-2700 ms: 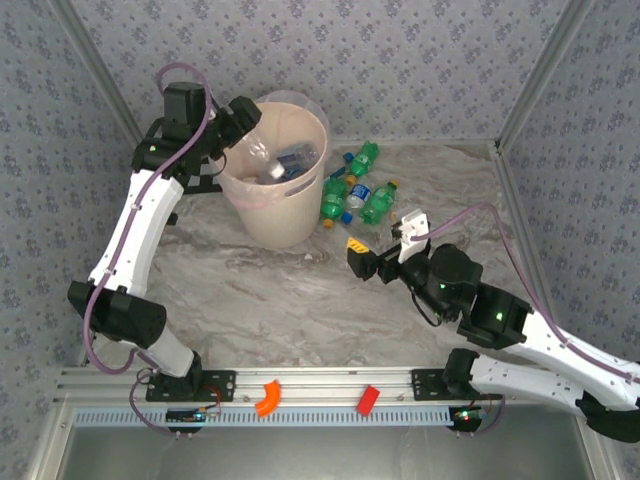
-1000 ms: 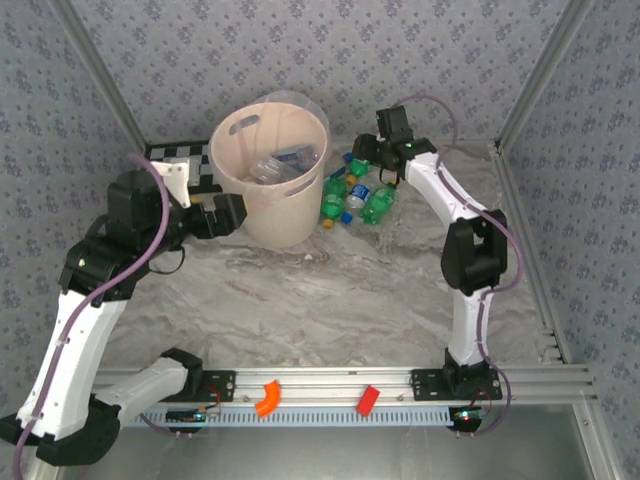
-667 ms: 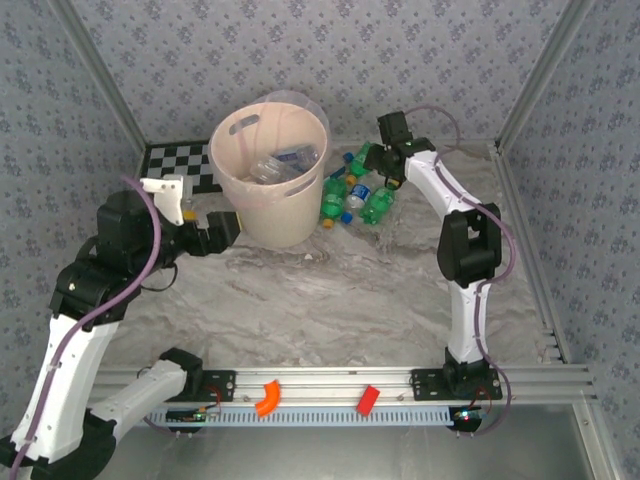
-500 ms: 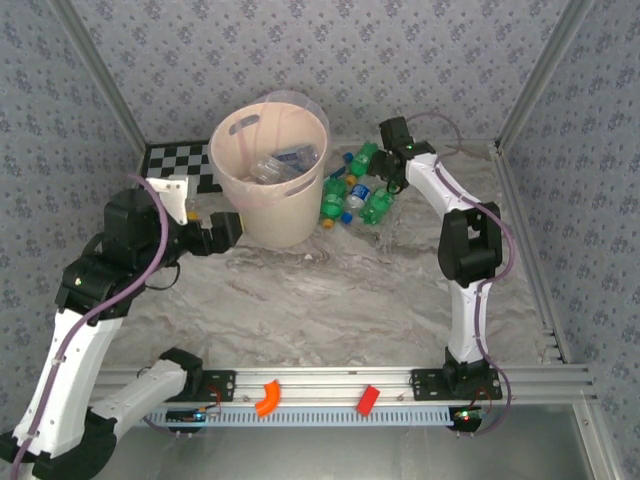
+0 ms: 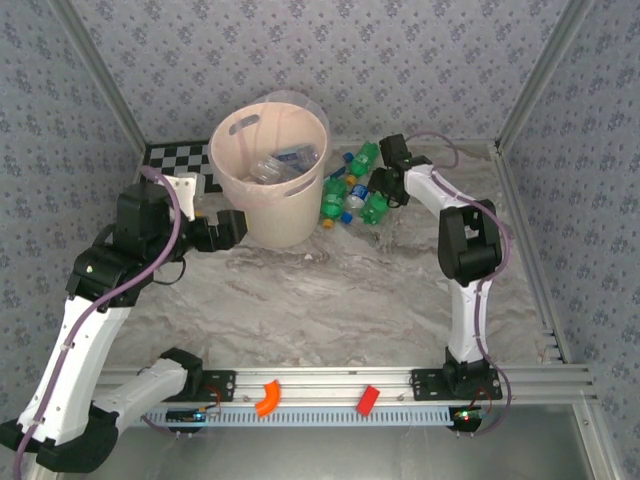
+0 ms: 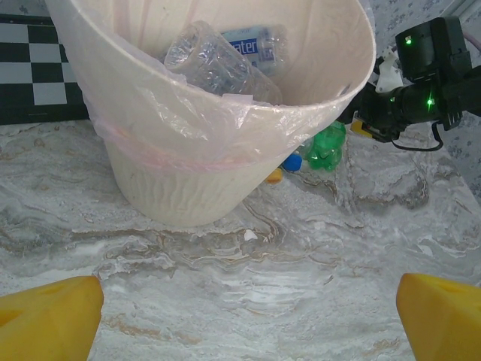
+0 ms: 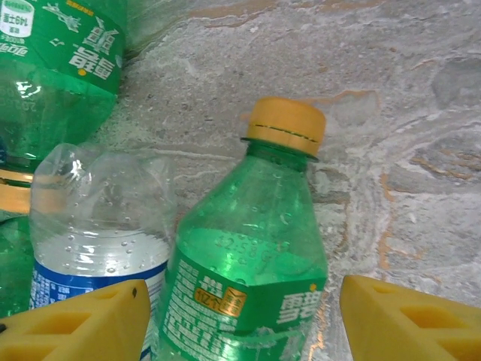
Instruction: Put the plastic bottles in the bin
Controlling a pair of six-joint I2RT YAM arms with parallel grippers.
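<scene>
right gripper (image 7: 244, 312) — spread astride green bottle (image 7: 255, 248), base cut off | contact perhaps none | left gripper (image 6: 248, 308) — released

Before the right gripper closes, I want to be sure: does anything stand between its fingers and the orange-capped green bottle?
Partly. The open right gripper straddles the green bottle. A clear bottle lies against it, below one finger, and may block that finger. The other side looks free.

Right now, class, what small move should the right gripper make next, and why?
Probably close the right gripper on the green bottle: its open fingers flank the bottle's body, which lies on the table outside the bin.
</scene>
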